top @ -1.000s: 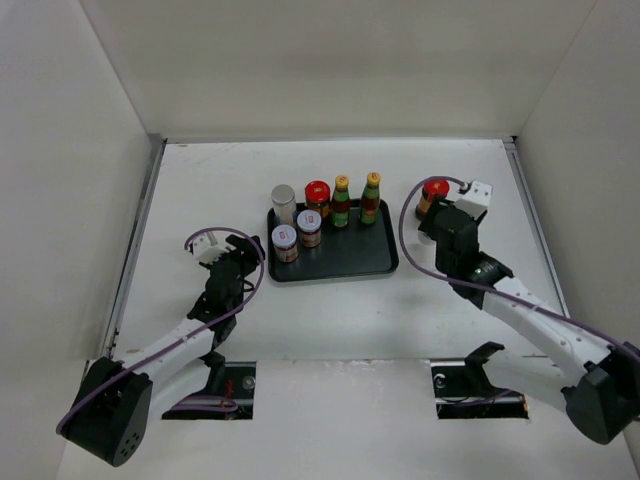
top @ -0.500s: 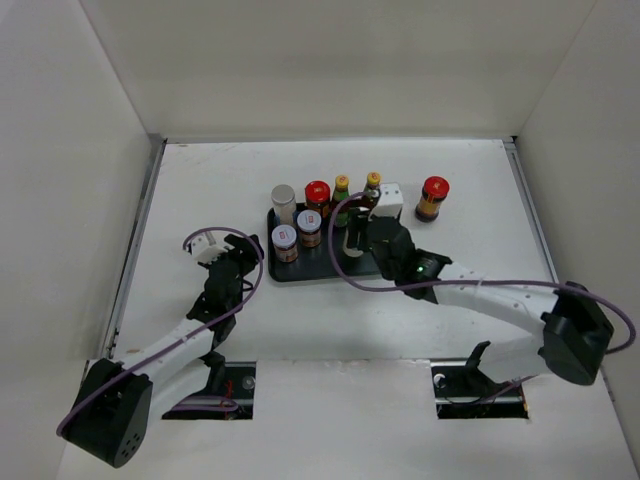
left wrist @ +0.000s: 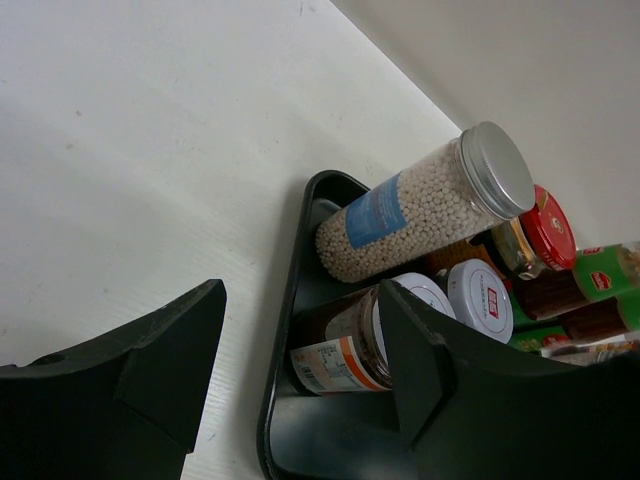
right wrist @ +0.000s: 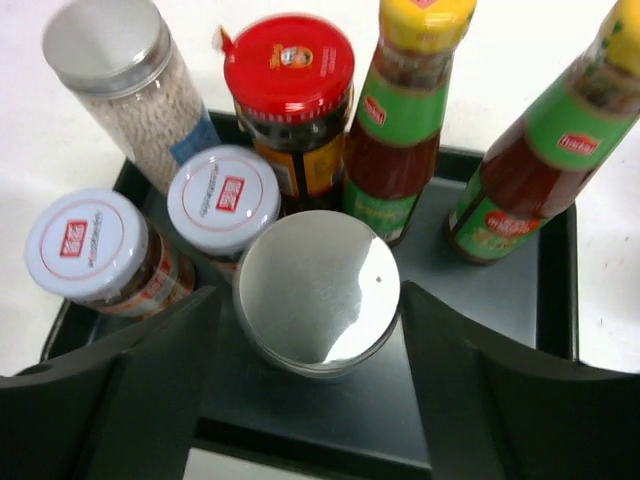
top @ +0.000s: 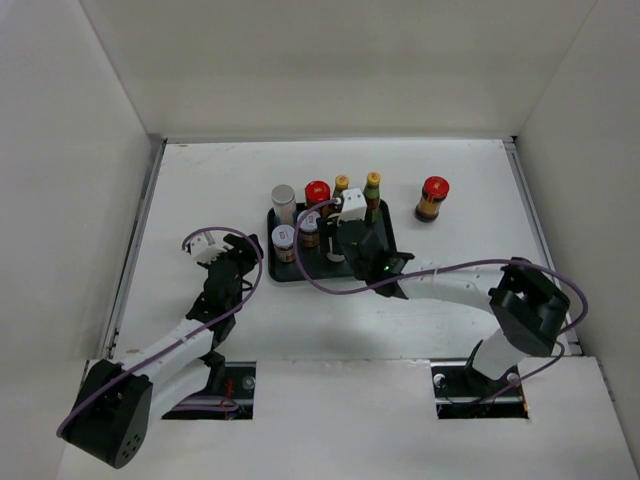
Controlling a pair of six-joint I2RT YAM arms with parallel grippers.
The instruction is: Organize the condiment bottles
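Note:
A flat black tray (top: 290, 276) holds the white-blue bottle (top: 284, 202), a red-capped jar (top: 317, 192), two yellow-capped sauce bottles (top: 372, 190) and two white-lidded jars (top: 284, 241). My right gripper (right wrist: 310, 300) hangs over the tray's front, open around a silver-lidded jar (right wrist: 317, 288) that stands upright between its fingers. A second red-capped jar (top: 432, 197) stands alone on the table right of the tray. My left gripper (left wrist: 300, 300) is open beside the tray's left edge, with nothing in it.
White walls enclose the table on three sides. The right arm (top: 460, 285) reaches across from the right, over the tray's front right corner. A purple cable (top: 310, 282) loops in front of the tray.
My right arm has swung left from the lone red-capped jar at the back right to above the tray. The left arm has stayed still.

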